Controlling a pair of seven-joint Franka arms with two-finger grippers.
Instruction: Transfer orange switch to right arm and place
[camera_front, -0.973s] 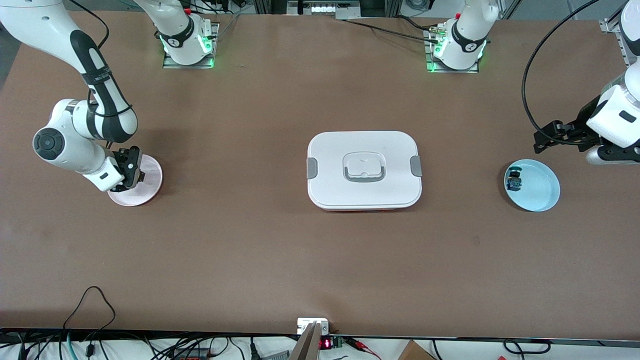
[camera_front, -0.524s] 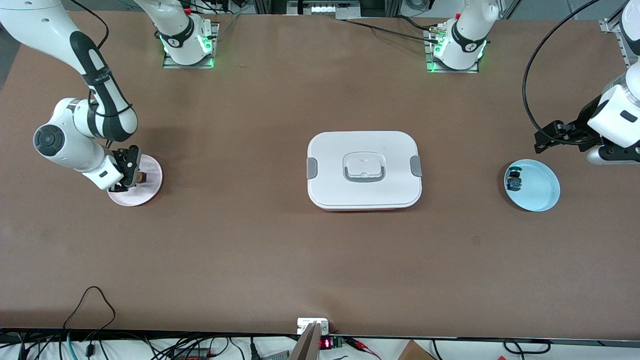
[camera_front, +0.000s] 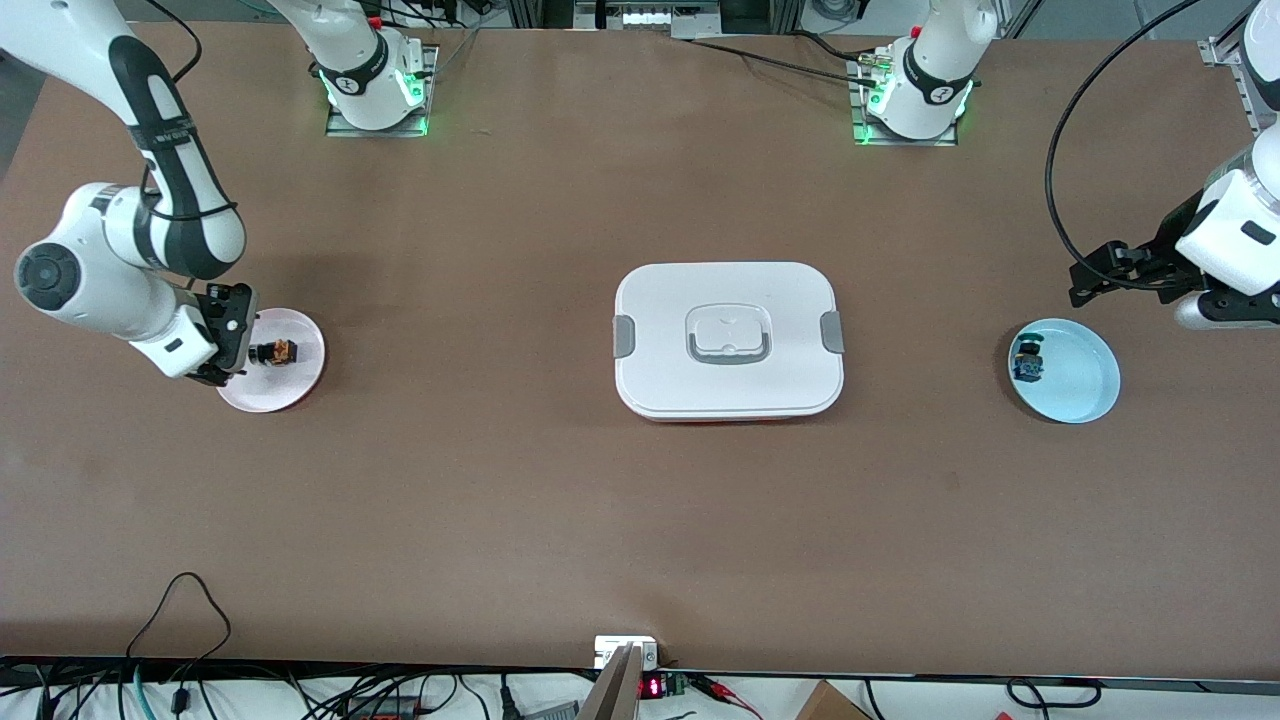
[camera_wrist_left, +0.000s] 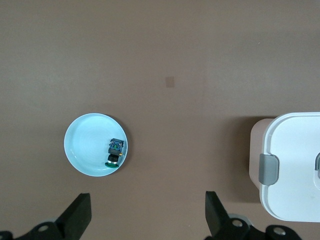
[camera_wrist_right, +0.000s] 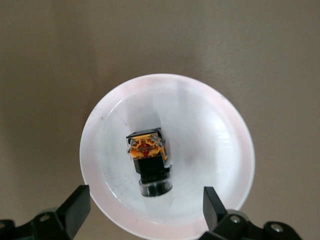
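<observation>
Orange switch (camera_front: 273, 352) lying in the pink plate (camera_front: 300, 375), clear of both grippers.
R gripper (camera_front: 228, 345) hovering over plate's edge, jaws spread, empty; L gripper (camera_front: 1105, 272) waiting near blue plate (camera_front: 1085, 385), jaws wide, holding nothing.

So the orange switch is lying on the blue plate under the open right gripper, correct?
Not quite: the orange switch lies on the pink plate, not a blue one, as the right wrist view shows. The right gripper is indeed open above it.
</observation>
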